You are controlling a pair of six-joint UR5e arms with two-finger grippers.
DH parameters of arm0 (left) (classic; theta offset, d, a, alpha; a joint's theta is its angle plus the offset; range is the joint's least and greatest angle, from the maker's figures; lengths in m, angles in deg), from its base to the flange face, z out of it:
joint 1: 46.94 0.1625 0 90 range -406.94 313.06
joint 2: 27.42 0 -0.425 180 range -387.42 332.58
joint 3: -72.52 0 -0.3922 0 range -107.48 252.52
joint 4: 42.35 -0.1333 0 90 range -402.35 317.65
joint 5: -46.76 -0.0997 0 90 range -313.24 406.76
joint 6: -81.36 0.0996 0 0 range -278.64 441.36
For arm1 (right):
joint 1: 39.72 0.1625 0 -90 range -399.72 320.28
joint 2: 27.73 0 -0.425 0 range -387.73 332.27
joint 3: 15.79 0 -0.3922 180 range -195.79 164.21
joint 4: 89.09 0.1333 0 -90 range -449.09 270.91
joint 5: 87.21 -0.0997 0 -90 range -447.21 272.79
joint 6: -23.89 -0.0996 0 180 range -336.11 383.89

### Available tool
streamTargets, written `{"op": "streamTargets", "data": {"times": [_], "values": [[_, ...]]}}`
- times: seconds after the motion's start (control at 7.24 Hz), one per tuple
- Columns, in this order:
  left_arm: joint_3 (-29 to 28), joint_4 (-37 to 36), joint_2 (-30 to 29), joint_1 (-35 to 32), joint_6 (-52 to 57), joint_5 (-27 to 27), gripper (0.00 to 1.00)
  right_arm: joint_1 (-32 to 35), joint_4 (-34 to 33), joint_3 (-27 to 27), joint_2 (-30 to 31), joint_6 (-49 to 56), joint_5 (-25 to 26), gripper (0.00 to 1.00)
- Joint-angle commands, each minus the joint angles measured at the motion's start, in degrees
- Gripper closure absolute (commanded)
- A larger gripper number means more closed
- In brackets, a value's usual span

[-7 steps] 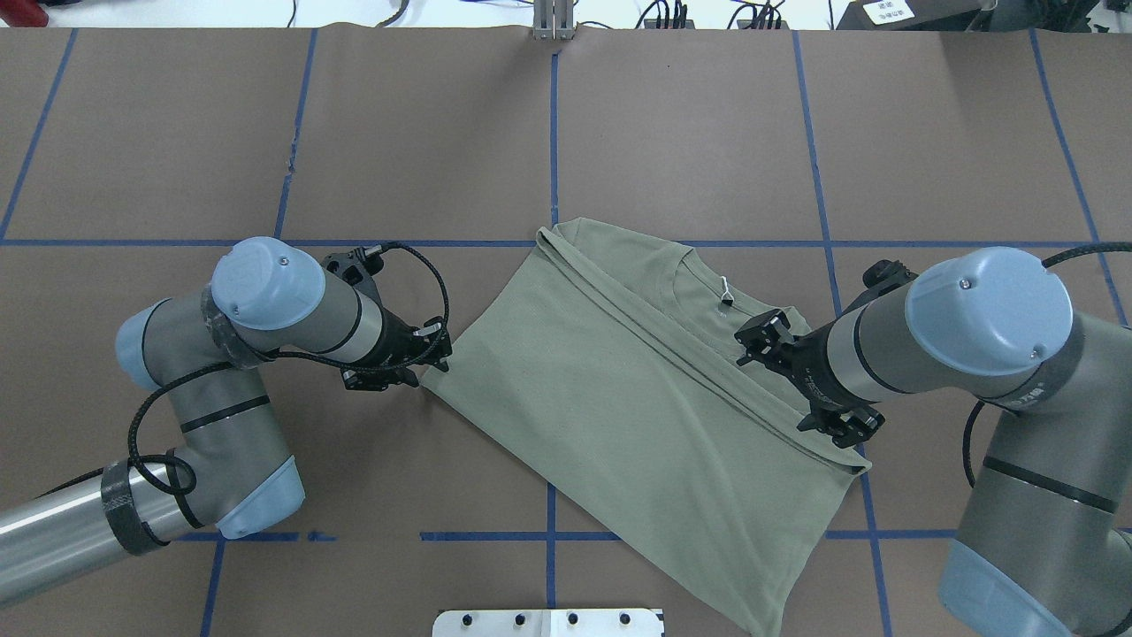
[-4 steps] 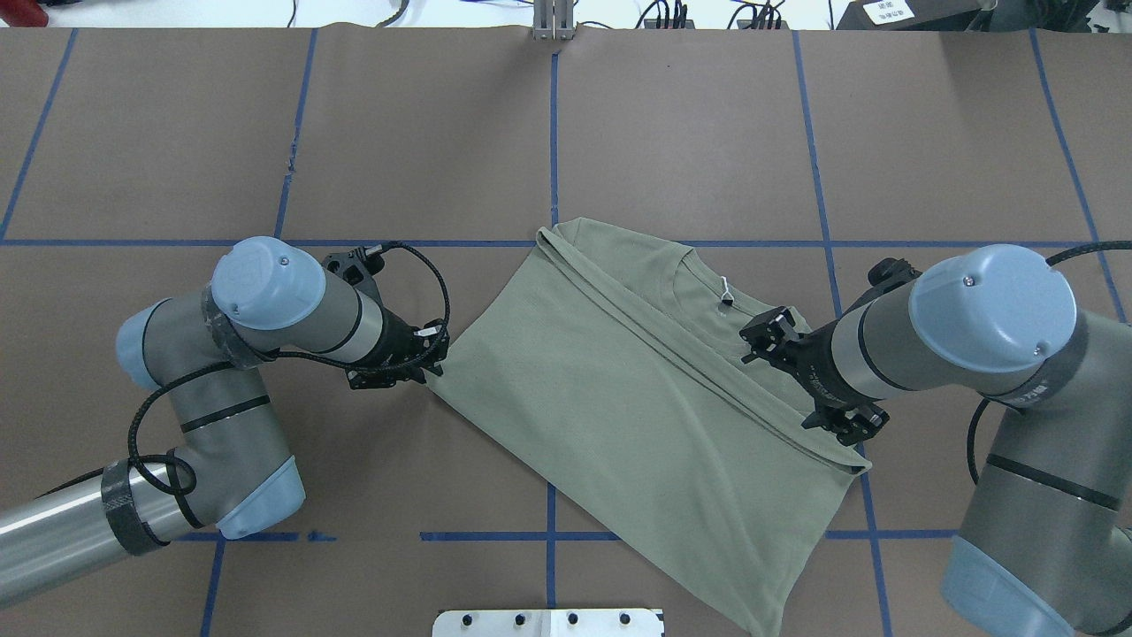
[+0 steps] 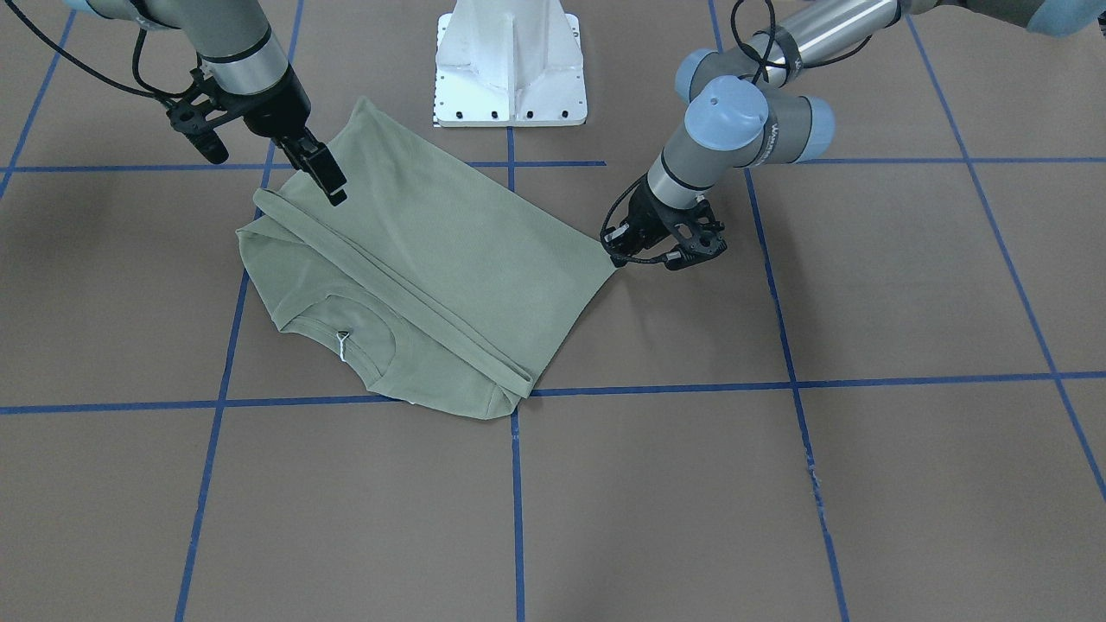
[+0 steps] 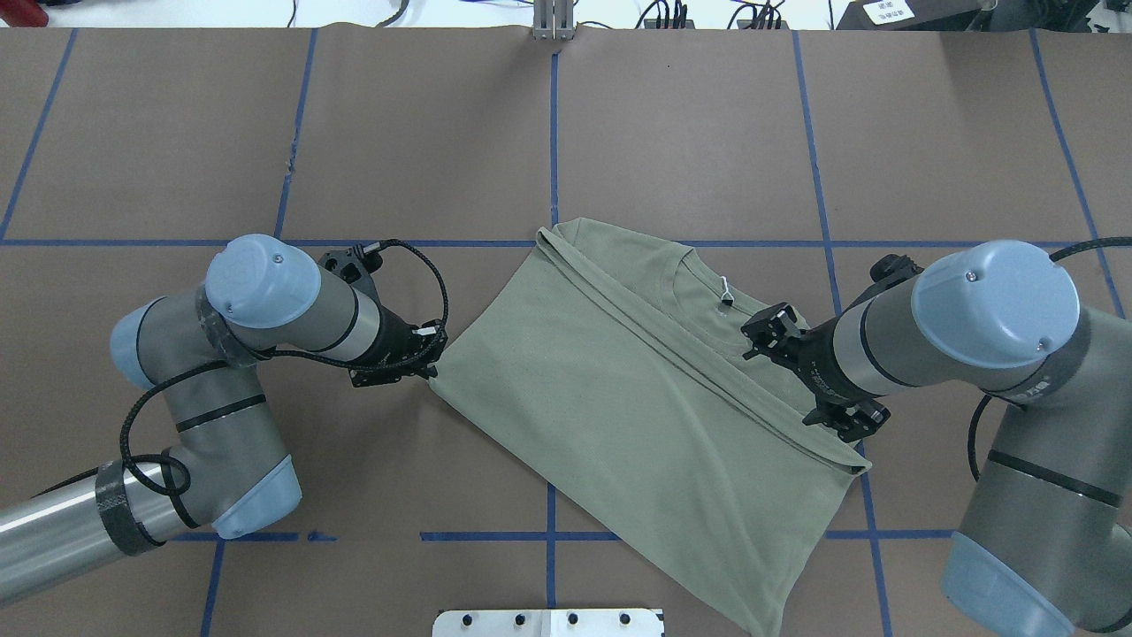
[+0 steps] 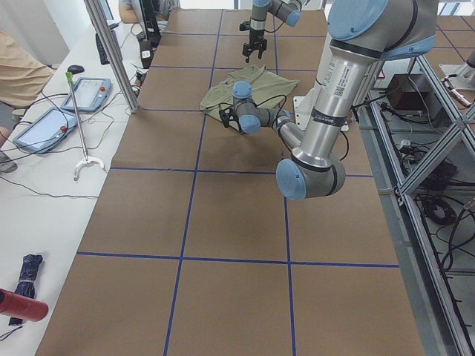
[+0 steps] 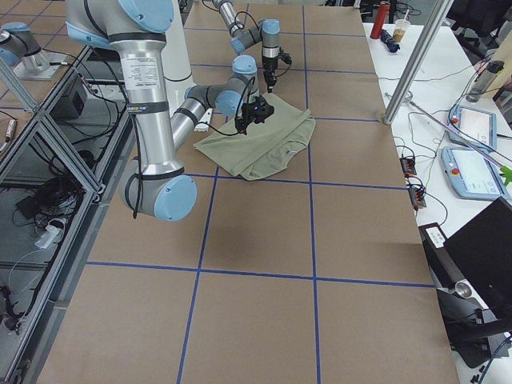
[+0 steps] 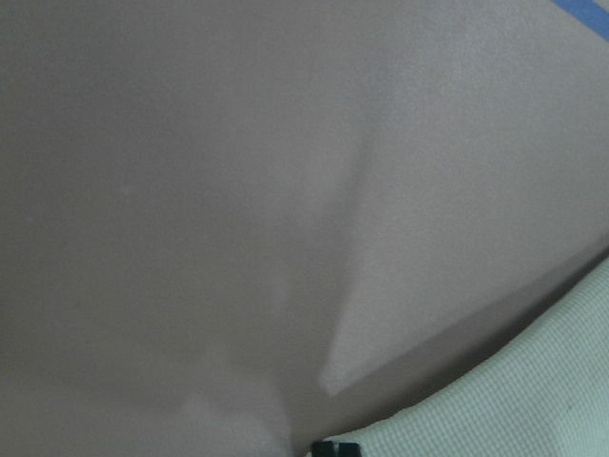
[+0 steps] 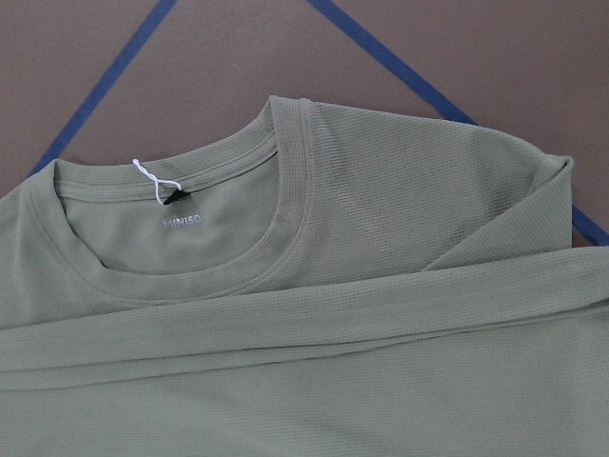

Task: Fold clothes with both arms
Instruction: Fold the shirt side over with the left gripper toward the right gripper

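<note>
The sage-green shirt (image 4: 619, 380) lies partly folded on the brown table, collar and white tag (image 8: 157, 181) up, a sleeve folded across it as a diagonal band. My left gripper (image 4: 432, 370) is low at the shirt's left corner and looks pinched on it; the front view shows it at that corner (image 3: 615, 259). The left wrist view shows the shirt edge (image 7: 533, 400) slightly raised, with a shadow under it. My right gripper (image 3: 335, 192) hangs above the shirt's right side near the fold and holds nothing. The right wrist view shows only the shirt (image 8: 333, 333), no fingers.
The white pedestal base (image 3: 510, 60) stands to the left of the shirt's near end. Blue tape lines (image 4: 553, 133) grid the brown table. Operator desks with tablets (image 5: 89, 89) lie beyond the far edge.
The shirt's left corner has shifted a little to the right at my left gripper, and the left elbow has drawn back. My right gripper has pulled slightly away from the fold.
</note>
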Motion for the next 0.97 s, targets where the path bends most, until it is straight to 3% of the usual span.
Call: {"op": "streamTargets", "data": {"times": [0.0, 0.28, 0.41, 0.55, 0.83], "values": [[0.07, -0.29, -0.09, -3.52, 3.05, 0.04, 1.0, -0.2, 0.09, 0.32, -0.23, -0.03, 0.57, 0.0], [-2.63, -1.44, -1.49, -9.31, 13.31, 0.04, 1.0, -0.55, 0.26, 0.68, -0.49, -0.21, 0.84, 0.0], [-8.14, -1.09, -5.41, -12.83, 16.66, 0.04, 1.0, -0.47, 0.35, 1.11, -1.88, -0.04, 1.89, 0.0], [-14.72, 0.91, -9.89, -15.56, 19.3, -0.04, 1.0, -0.21, -0.08, 1.2, -3.38, -0.03, 3.55, 0.0], [-38.47, 21.31, -21.91, -19.0, 19.59, -1.88, 1.0, -0.12, 0.17, 0.94, -3.66, -0.12, 3.74, 0.0]]}}
